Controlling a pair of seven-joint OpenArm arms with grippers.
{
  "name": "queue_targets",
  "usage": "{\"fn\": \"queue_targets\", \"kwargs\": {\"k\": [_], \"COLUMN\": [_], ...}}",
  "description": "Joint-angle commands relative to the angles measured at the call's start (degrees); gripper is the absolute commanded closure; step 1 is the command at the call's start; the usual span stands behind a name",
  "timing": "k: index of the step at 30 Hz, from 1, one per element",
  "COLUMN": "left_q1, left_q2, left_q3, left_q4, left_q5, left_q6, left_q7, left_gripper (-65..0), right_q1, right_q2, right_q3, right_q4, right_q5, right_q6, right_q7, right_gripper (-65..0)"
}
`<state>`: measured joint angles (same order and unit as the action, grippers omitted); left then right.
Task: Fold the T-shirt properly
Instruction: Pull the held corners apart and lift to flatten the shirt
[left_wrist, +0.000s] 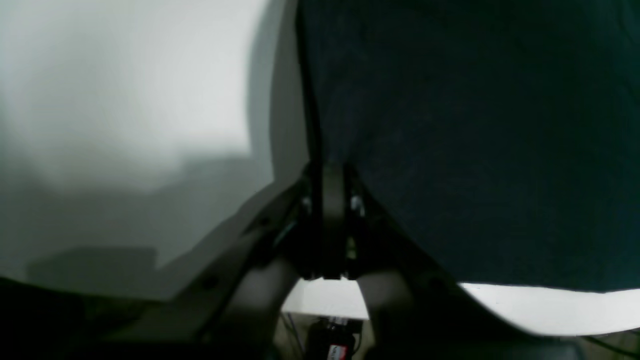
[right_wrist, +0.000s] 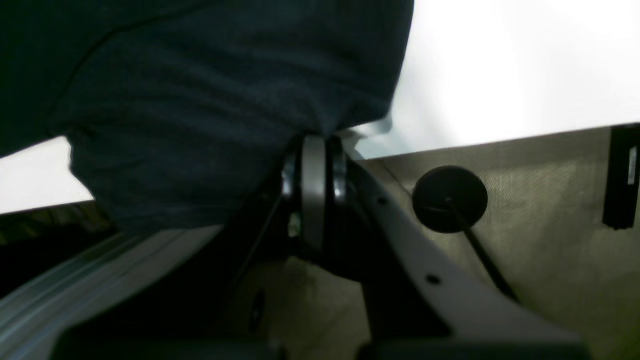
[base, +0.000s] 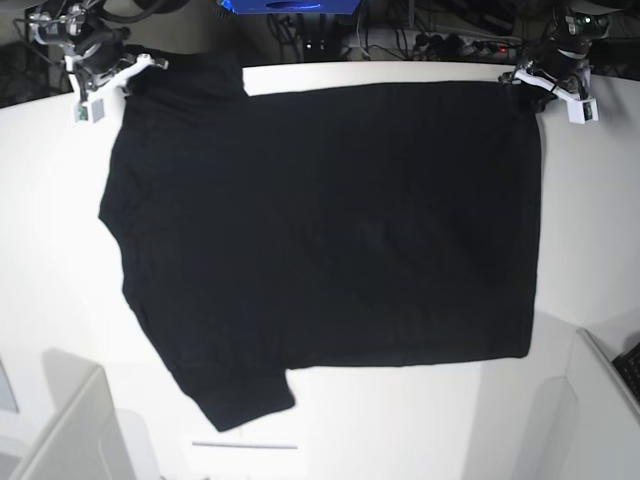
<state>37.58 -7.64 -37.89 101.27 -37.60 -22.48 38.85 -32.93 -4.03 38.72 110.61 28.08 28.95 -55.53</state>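
Observation:
The T-shirt (base: 330, 230) lies spread flat on the white table (base: 420, 420), plain black side up. One sleeve points to the near left and its hem runs down the right side. At the far right corner, my left gripper (base: 520, 78) is pinched on the hem corner. In the left wrist view its fingers (left_wrist: 330, 167) are shut on the edge of the dark cloth (left_wrist: 475, 150). My right gripper (base: 135, 68) is at the far left by the other sleeve. In the right wrist view it (right_wrist: 315, 140) is shut on bunched black cloth (right_wrist: 200, 125).
A blue box (base: 290, 5) and cables (base: 450, 45) sit behind the table's far edge. A grey box (base: 70, 430) stands at the near left corner and another (base: 605, 385) at the near right. A black round disc (right_wrist: 449, 199) lies on beige flooring below the table edge.

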Motion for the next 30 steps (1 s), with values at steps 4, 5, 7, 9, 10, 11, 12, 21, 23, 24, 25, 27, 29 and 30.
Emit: {"fn": "queue_targets", "kwargs": {"k": [4, 5, 7, 9, 10, 11, 12, 21, 23, 24, 25, 27, 29, 30], "left_q1": [1.05, 0.97, 0.97, 0.97, 0.97, 0.88, 0.88, -1.23, -1.41, -1.58, -1.58, -1.76, -2.55, -3.17], "left_q2": [-0.23, -0.23, -0.14, -0.14, -0.14, -0.14, -0.14, 1.97, 1.97, 1.97, 1.97, 1.97, 1.97, 1.97], "left_q3": [-0.40, -0.40, -0.40, -0.40, -0.40, -0.40, -0.40, -0.40, -0.31, -0.31, -0.31, -0.40, -0.40, -0.40], "left_q4": [3.91, 4.00, 4.26, 4.70, 5.23, 5.76, 6.29, 8.04, 8.04, 8.04, 8.04, 8.04, 8.04, 7.96], "left_q5": [-0.51, -0.51, -0.51, -0.86, -0.94, -0.94, -1.03, -1.12, -1.12, -1.21, -1.21, -1.21, -1.21, -1.21], "left_q6": [0.02, 0.02, 0.02, 0.02, 0.02, 0.11, 0.81, 5.38, 5.38, 5.38, 5.38, 5.73, 6.17, 6.17], "left_q7": [-0.65, -0.65, -0.65, -0.65, -0.65, -0.65, -0.65, -0.56, -0.56, -0.56, -0.56, -0.56, -0.56, -0.56], "left_gripper": [0.0, 0.0, 0.0, 0.0, 0.0, 0.0, 0.0, 0.0, 0.0, 0.0, 0.0, 0.0, 0.0, 0.0], "right_q1": [0.36, 0.80, 1.32, 2.29, 2.64, 2.82, 3.08, 8.71, 10.03, 10.64, 11.26, 12.49, 13.45, 13.98], "right_q2": [0.03, 0.03, -0.06, 0.03, 0.47, 0.65, 0.82, 2.67, 2.67, 2.67, 2.67, 2.67, 2.67, 2.67], "right_q3": [0.01, 0.01, 0.01, 0.01, 0.01, 0.01, 0.01, 0.53, 0.53, 0.53, 0.53, 0.27, 0.01, 0.01], "right_q4": [2.58, 3.11, 4.07, 4.51, 4.51, 4.51, 4.60, 4.60, 4.60, 4.60, 4.60, 4.60, 4.60, 4.60], "right_q5": [0.72, 0.72, 0.80, 1.24, 2.12, 3.27, 4.32, 8.10, 8.10, 8.10, 8.10, 8.10, 8.01, 7.92], "right_q6": [-0.16, -0.16, -0.16, -0.16, -0.16, -0.16, -0.16, -0.51, -0.51, -0.51, -0.60, -0.60, -0.60, -0.69], "right_q7": [0.54, 0.45, 0.45, 0.45, 0.45, 0.45, 0.45, -6.67, -7.81, -8.25, -8.60, -8.96, -8.96, -8.96], "right_gripper": [0.0, 0.0, 0.0, 0.0, 0.0, 0.0, 0.0, 0.0, 0.0, 0.0, 0.0, 0.0, 0.0, 0.0]}}
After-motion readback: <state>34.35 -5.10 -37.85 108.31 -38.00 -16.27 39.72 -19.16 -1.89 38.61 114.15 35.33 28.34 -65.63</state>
